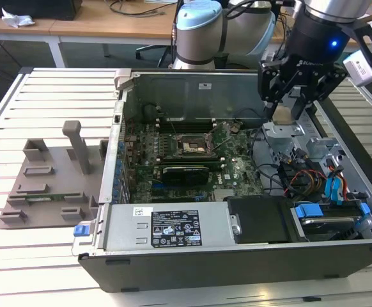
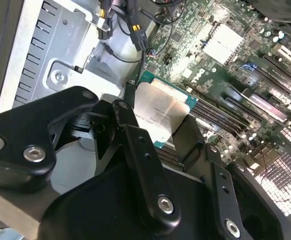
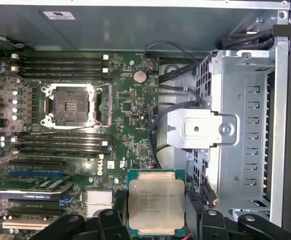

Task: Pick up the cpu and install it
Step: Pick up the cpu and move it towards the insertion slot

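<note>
- a small flat square cpu with a silvery-grey metal lid and a thin green rim [image 3: 155, 202] is gripped by the jaws, which are closed on two of its opposite edges.
- in the second wrist view the black fingers [image 2: 135, 145] are seen pressed against the chip's sides, with its metal lid turned toward the camera.
- in the exterior view the chip is held in the air in the upper part of the frame, toward the exterior view's right, just above a silvery perforated metal drive cage [image 1: 282, 131].
- the square black-and-metal socket frame [image 3: 69, 106] is seen uncovered on the green motherboard [image 3: 130, 130], well apart from the held chip.
- the motherboard is housed in an open dark grey computer case [image 1: 237, 262] laid on its side on a white slatted surface [image 1: 45, 96].
- a grey moulded fixture tray [image 1: 52, 173] is placed beside the case, at the exterior view's left.
</note>
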`<state>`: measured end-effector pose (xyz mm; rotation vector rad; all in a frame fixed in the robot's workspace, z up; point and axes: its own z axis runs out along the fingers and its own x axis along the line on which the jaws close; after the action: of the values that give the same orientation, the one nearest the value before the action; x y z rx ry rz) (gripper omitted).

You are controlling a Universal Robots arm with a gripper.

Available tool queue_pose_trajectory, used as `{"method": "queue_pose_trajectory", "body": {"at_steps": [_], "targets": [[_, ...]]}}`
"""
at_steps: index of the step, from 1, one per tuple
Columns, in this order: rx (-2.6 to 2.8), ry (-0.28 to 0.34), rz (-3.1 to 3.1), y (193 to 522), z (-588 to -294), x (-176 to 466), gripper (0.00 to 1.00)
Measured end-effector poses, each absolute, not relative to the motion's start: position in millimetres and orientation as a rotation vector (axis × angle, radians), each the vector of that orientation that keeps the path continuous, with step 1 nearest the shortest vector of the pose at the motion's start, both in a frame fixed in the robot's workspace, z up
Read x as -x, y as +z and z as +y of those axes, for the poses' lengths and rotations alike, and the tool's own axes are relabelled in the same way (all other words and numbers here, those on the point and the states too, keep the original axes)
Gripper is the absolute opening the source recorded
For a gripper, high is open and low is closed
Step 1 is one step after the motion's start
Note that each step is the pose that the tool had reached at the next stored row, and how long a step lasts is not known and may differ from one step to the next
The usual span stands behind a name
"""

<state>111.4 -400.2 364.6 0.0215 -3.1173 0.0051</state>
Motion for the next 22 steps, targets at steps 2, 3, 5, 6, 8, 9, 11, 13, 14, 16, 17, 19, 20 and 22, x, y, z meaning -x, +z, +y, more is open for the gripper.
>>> {"method": "queue_pose_trajectory", "body": {"at_steps": [2,3,5,6,8,9,11,13,14,16,17,19,20,22], "targets": [[-0.022,0.005,-3.117,362.6,-400.2,-112.9,0.55],[-0.022,0.005,-3.117,361.5,-400.2,-113.6,0.55],[-0.022,0.005,-3.117,360.1,-400.2,-115.0,0.55],[-0.021,0.005,-3.117,359.6,-400.2,-115.8,0.55],[-0.021,0.005,-3.117,358.3,-400.1,-118.1,0.55],[-0.021,0.005,-3.117,357.7,-400.1,-119.1,0.55],[-0.022,0.005,-3.117,356.7,-399.9,-121.1,0.55],[-0.022,0.005,-3.117,355.7,-399.9,-123.0,0.55],[-0.022,0.005,-3.117,355.1,-399.8,-124.0,0.55],[-0.022,0.005,-3.116,353.2,-399.7,-127.1,0.55],[-0.021,0.005,-3.116,352.6,-399.6,-128.0,0.55],[-0.021,0.005,-3.116,351.2,-399.5,-130.2,0.55],[-0.021,0.005,-3.116,350.4,-399.5,-131.4,0.55],[-0.022,0.005,-3.116,348.4,-399.3,-134.6,0.55]]}}
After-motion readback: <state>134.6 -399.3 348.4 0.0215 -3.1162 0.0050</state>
